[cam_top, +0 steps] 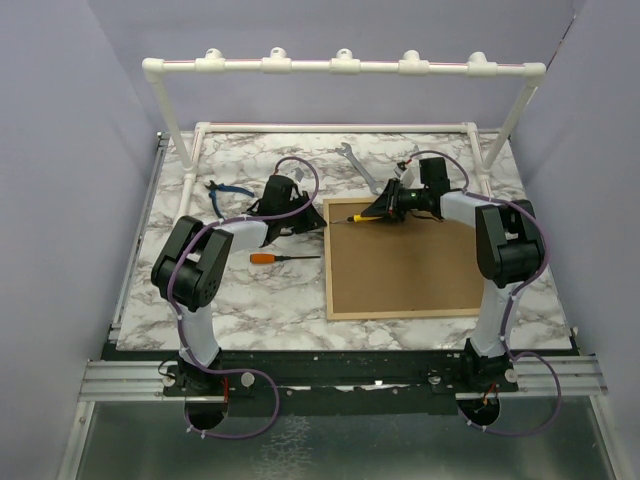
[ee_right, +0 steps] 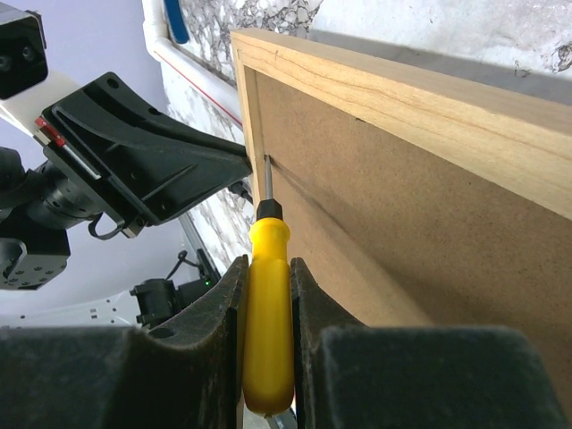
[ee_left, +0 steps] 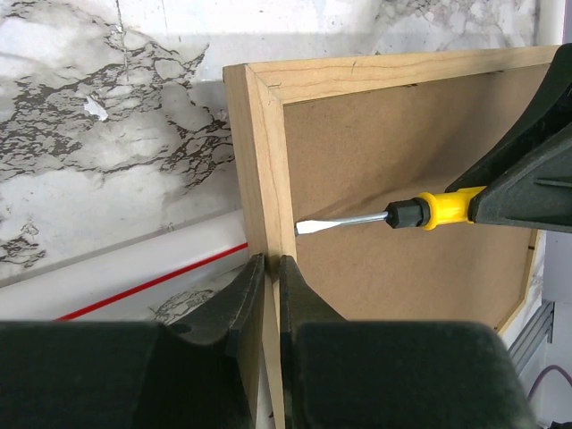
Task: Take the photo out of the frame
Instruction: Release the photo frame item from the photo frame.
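The frame (cam_top: 400, 265) lies face down on the marble table, its brown fibreboard back (ee_left: 402, 143) up inside light-wood edging. The photo is hidden under that back. My left gripper (ee_left: 273, 268) is shut on nothing, its tips at the frame's left wooden edge (ee_left: 259, 161). My right gripper (ee_right: 268, 268) is shut on the handle of a yellow screwdriver (ee_right: 268, 331). Its flat tip (ee_left: 308, 226) lies on the back board just inside the left edge, near the far left corner. In the top view both grippers, left (cam_top: 305, 225) and right (cam_top: 388, 208), meet at that corner.
An orange-handled screwdriver (cam_top: 265, 258) lies left of the frame. Blue-handled pliers (cam_top: 225, 192) and a metal wrench (cam_top: 355, 165) lie farther back. A white PVC pipe rack (cam_top: 340, 66) spans the table's far side.
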